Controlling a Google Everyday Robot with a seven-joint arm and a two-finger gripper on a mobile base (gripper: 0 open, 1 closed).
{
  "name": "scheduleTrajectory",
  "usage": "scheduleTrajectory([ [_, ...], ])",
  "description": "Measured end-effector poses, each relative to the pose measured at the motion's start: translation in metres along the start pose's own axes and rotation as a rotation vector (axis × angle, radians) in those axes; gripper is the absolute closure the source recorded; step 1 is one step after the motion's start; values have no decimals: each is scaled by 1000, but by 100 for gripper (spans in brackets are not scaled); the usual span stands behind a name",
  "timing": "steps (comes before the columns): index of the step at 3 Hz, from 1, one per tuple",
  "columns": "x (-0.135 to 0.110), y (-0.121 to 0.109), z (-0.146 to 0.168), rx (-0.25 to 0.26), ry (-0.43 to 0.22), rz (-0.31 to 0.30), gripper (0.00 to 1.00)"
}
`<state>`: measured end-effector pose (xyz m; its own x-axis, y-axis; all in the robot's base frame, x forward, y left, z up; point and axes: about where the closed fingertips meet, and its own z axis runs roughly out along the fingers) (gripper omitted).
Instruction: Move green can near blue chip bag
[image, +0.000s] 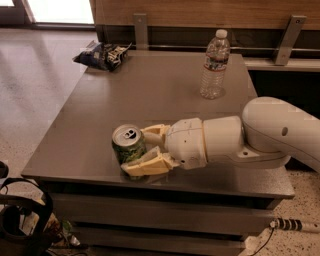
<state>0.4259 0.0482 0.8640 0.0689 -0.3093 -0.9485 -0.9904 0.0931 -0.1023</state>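
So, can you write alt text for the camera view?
The robot's hand grips the green can at the near edge of the table; the blue chip bag lies at the far left corner, a water bottle far right.

grey square table (165, 95) | clear plastic water bottle (214, 65), white cap: upright, far right of tabletop | dark bag (20, 225), possibly backpack: floor lower-left
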Motion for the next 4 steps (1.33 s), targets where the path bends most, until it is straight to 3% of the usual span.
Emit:
scheduleTrajectory([
  [1, 0, -4, -2, 7, -4, 7, 100],
  [2, 6, -38, -20, 74, -36, 68, 100],
  [3, 13, -62, -33, 198, -96, 142, 100],
  [4, 16, -97, -46, 382, -92, 214, 100],
])
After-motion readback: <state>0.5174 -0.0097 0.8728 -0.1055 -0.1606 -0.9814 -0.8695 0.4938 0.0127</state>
